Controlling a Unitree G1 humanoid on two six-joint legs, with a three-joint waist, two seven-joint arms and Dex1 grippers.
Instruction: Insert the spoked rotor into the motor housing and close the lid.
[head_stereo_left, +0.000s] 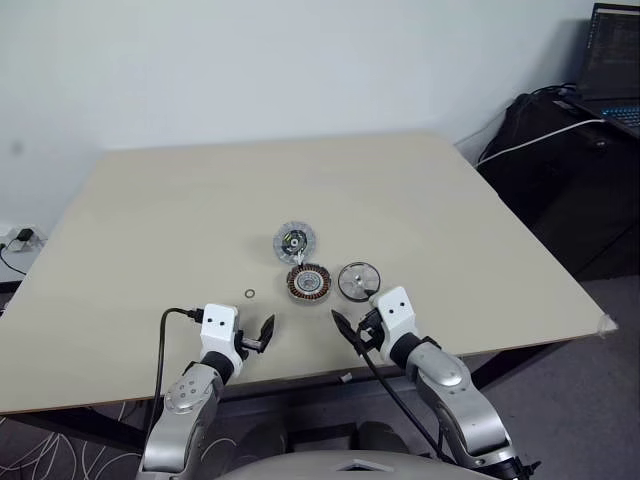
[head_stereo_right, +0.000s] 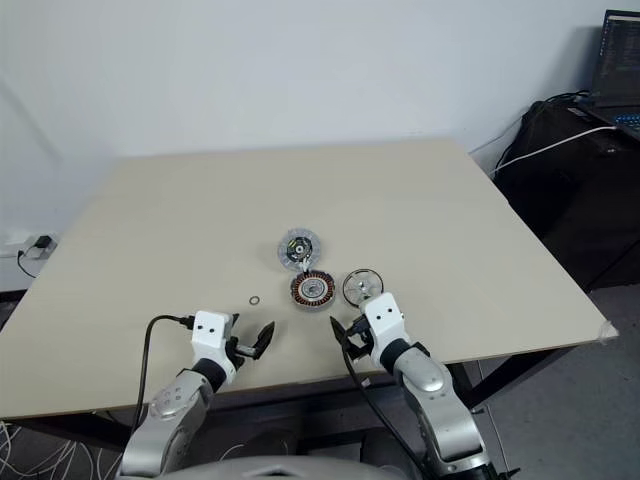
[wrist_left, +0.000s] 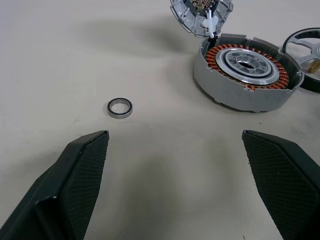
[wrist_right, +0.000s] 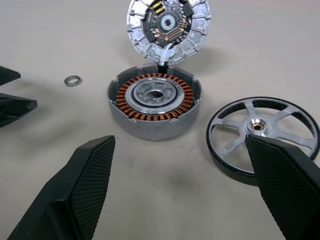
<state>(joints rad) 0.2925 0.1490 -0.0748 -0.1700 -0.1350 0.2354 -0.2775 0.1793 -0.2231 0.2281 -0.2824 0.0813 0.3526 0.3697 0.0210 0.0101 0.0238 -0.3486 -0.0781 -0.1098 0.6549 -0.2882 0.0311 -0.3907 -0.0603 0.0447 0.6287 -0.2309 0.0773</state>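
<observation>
Both claws, left (head_stereo_left: 262, 334) and right (head_stereo_left: 352, 330), gape wide and hold nothing. The spoked rotor (wrist_right: 263, 134) lies on the surface (head_stereo_left: 180, 220) beside the open motor housing (wrist_right: 154, 107).

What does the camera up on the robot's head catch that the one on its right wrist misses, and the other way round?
Head view alone: the whole table, the wall behind it, a laptop on dark furniture at the right, and both arms with the left gripper and right gripper open above the near edge.

Right wrist view alone: close detail, namely the copper windings in the motor housing and the circuit board under the lid.

Both: the housing, its raised lid, the spoked rotor lying beside it, and a small ring.
</observation>
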